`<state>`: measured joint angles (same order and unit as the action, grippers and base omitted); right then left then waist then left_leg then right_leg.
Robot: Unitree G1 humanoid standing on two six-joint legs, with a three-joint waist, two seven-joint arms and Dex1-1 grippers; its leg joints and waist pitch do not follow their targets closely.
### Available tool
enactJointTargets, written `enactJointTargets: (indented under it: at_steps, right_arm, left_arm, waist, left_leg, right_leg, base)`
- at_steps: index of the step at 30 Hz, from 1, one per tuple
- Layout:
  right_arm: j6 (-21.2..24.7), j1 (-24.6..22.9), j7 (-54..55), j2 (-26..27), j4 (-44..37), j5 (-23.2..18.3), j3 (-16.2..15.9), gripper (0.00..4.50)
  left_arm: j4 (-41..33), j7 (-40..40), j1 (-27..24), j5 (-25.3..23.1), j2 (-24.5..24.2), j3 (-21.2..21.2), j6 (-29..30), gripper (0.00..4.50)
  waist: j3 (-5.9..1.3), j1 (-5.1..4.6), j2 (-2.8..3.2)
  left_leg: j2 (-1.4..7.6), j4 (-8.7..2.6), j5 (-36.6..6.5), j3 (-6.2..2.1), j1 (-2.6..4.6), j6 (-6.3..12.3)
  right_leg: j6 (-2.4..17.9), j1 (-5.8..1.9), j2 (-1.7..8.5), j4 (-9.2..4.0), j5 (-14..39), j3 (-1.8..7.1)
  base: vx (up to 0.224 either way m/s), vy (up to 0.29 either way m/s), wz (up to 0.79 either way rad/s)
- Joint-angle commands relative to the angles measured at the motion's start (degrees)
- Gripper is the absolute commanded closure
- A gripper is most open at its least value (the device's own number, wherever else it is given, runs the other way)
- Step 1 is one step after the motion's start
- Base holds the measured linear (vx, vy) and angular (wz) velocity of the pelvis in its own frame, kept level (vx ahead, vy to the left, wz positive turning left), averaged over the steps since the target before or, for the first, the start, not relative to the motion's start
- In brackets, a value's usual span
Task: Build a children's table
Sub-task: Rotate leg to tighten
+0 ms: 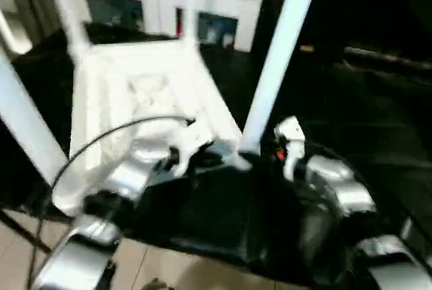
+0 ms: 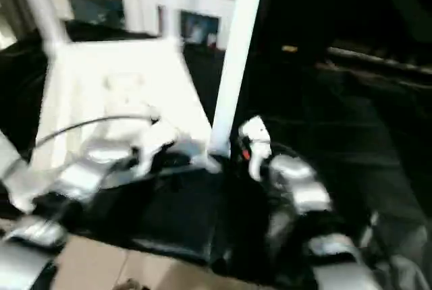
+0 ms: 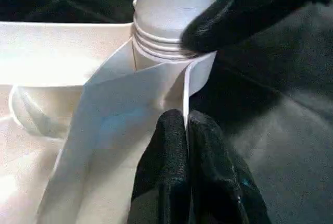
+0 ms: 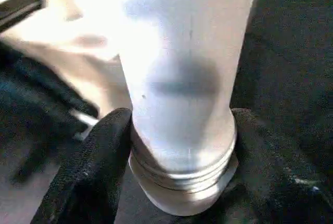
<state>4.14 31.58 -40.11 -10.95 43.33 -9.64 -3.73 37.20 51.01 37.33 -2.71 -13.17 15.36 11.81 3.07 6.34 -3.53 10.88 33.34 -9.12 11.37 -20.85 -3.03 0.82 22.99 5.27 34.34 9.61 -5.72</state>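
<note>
Dark cloth covered the bench where the table top (image 1: 145,94) lay upside down, legs rising from its corners. Its near leg (image 4: 187,78) stood in the socket, threads showing; rigid, light, slick plastic, best gripped low. The right gripper (image 4: 182,156) pinched it there. The left gripper (image 3: 186,146) pinched the top's rim. No writing legible.

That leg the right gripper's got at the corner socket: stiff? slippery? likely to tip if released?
The leg looks like rigid moulded plastic, probably stiff and light. Its smooth tapered surface may slip in the right gripper. Threads still show above the corner socket, so it probably isn't fully seated and might lean.
</note>
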Motion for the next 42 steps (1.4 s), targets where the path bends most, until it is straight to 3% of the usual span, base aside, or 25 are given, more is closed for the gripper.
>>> enactJointTargets:
  at_steps: [1, 5, 7, 11, 14, 15, 16, 19, 21, 27, 30, 32, 37, 42]
  right_arm:
    - [1.38, 1.53, 11.84, 2.58, 5.23, 2.8, 1.02, 1.82]
    - [1.95, 5.5, 24.55, 6.18, 10.55, 4.05, 2.82, 1.82]
    - [1.48, 5.88, 24.66, 7.07, 10.6, 4.41, 2.4, 1.82]
    - [-0.77, 6.36, 23.99, 7.39, 10.95, 6.29, 0.75, 1.82]
    - [-3.5, 7.02, 23.16, 7.3, 11.89, 5.01, 2.01, 1.82]
    - [-3.97, 7.13, 22.77, 7.3, 12.0, 4.44, 2.46, 1.47]
    - [-4.39, 7.08, 20.91, 6.88, 11.24, 3.09, 3.33, 1.12]
    - [-4.93, 6.51, 14.09, 3.94, 8.49, 3.11, 2.39, 1.06]
    - [-5.1, 5.85, 9.97, 2.45, 6.99, 2.99, 1.64, 0.69]
    - [-7.46, 3.72, -2.17, -3.51, 3.37, 4.05, -1.61, 0.69]
    - [-6.3, 2.02, -11.03, -6.11, -0.13, 2.3, -2.5, 0.69]
    - [-4.14, 0.31, -17.0, -7.92, -3.93, 0.77, -3.64, 0.69]
    - [-3.49, -0.86, -19.59, -8.74, -5.88, 0.12, -4.48, 0.69]
    - [-2.14, -2.24, -22.97, -9.2, -7.31, 0.85, -5.79, 0.69]
  left_arm:
    - [4.17, -7.6, 2.58, -1.32, 3.7, -0.73, 1.94, 4.5]
    - [9.4, -14.38, 5.7, -1.8, 8.25, -1.57, 3.82, 4.5]
    - [10.45, -15.61, 6.22, -2.45, 8.8, -1.3, 3.84, 4.5]
    - [12.1, -16.09, 6.92, -2.81, 8.92, -1.33, 3.12, 4.5]
    - [13.59, -16.07, 7.4, -3.09, 8.65, -1.52, 2.15, 4.5]
    - [13.87, -16.09, 7.48, -3.15, 8.57, -1.53, 1.91, 4.5]
    - [13.81, -15.49, 7.32, -3.17, 8.1, -1.45, 1.48, 4.5]
    - [12.14, -12.39, 6.19, -3.01, 6.15, -1.16, 0.13, 4.5]
    - [11.16, -10.27, 5.5, -3.11, 4.99, -0.56, -1.26, 4.5]
    - [7.8, -2.32, 3.19, -1.98, 1.18, 0.37, -2.9, 4.5]
    - [3.16, 6.17, 0.73, 0.47, -1.2, 1.15, -5.63, 4.5]
    - [-2.76, 12.9, -1.56, 3.39, -3.55, 1.73, -3.06, 4.5]
    - [-7.14, 16.71, -3.36, 4.41, -6.04, 2.64, -1.17, 4.5]
    - [-8.84, 16.95, -4.63, 4.5, -6.78, 2.23, -0.54, 4.5]
  waist:
    - [-3.23, -0.31, 0.24]
    - [-3.42, -1.09, 0.16]
    - [-3.48, -1.08, 0.33]
    - [-3.5, -0.93, 0.04]
    - [-3.43, -0.88, 0.06]
    - [-3.41, -0.87, 0.05]
    - [-3.4, -0.77, 0.0]
    - [-3.45, -0.68, -0.01]
    - [-3.47, -0.7, -0.19]
    - [-3.64, -0.28, -0.16]
    - [-3.74, 0.05, -0.18]
    - [-3.73, 0.31, -0.06]
    - [-3.54, 0.84, 0.22]
    - [-3.43, 0.95, 0.09]
  left_leg:
    - [2.64, -4.24, -22.09, -2.08, 1.33, -2.17]
    - [2.58, -4.24, -22.91, -2.34, 1.14, -2.42]
    - [2.63, -4.29, -22.85, -2.26, 1.07, -1.83]
    - [2.53, -4.26, -21.45, -1.92, 0.85, -0.69]
    - [2.44, -4.16, -21.78, -1.88, 1.0, -0.38]
    - [2.44, -4.16, -21.85, -1.88, 0.99, -0.32]
    - [2.54, -4.2, -21.87, -1.91, 1.02, -0.21]
    - [2.74, -4.35, -21.07, -2.0, 0.57, 0.17]
    - [2.73, -4.39, -20.19, -2.03, 0.28, 0.53]
    - [2.75, -4.04, -16.63, -1.5, 0.44, 1.92]
    - [2.92, -3.99, -15.07, -1.45, 0.46, 2.74]
    - [3.16, -4.02, -13.83, -1.33, 0.48, 3.32]
    - [3.31, -4.26, -15.61, -1.23, 0.91, 1.92]
    - [3.21, -4.47, -17.44, -1.44, 0.86, 0.52]
  right_leg:
    - [5.97, -1.63, 4.64, -5.92, 30.49, 2.85]
    - [5.67, -1.79, 4.6, -6.05, 29.87, 2.57]
    - [5.87, -1.75, 4.59, -5.97, 27.6, 2.73]
    - [6.87, -1.9, 4.53, -5.67, 24.6, 2.97]
    - [6.58, -1.76, 4.6, -5.9, 26.54, 2.89]
    - [6.35, -1.77, 4.61, -6.0, 26.93, 2.89]
    - [6.32, -1.77, 4.61, -5.96, 26.88, 2.91]
    - [6.52, -2.15, 4.52, -5.63, 24.93, 2.91]
    - [6.88, -2.43, 4.6, -5.42, 23.7, 2.95]
    - [9.52, -2.46, 4.47, -4.77, 18.39, 3.22]
    - [10.6, -2.75, 4.5, -4.41, 15.55, 3.26]
    - [11.9, -2.8, 4.41, -3.96, 13.17, 3.32]
    - [11.99, -2.33, 4.28, -4.08, 15.46, 3.28]
    - [10.22, -2.29, 4.45, -4.49, 18.9, 3.45]
  base:
    - [0.0, 0.0, 0.0]
    - [0.0, 0.0, 0.0]
    - [0.0, 0.0, 0.0]
    - [0.0, 0.0, 0.0]
    - [0.0, 0.0, 0.0]
    - [0.0, 0.0, 0.0]
    - [0.0, 0.0, 0.0]
    - [0.0, 0.0, 0.0]
    - [0.0, 0.0, 0.0]
    - [0.0, 0.0, 0.0]
    - [0.0, 0.0, 0.0]
    - [0.0, 0.0, 0.0]
    - [0.0, 0.0, 0.0]
    - [0.0, 0.0, 0.0]
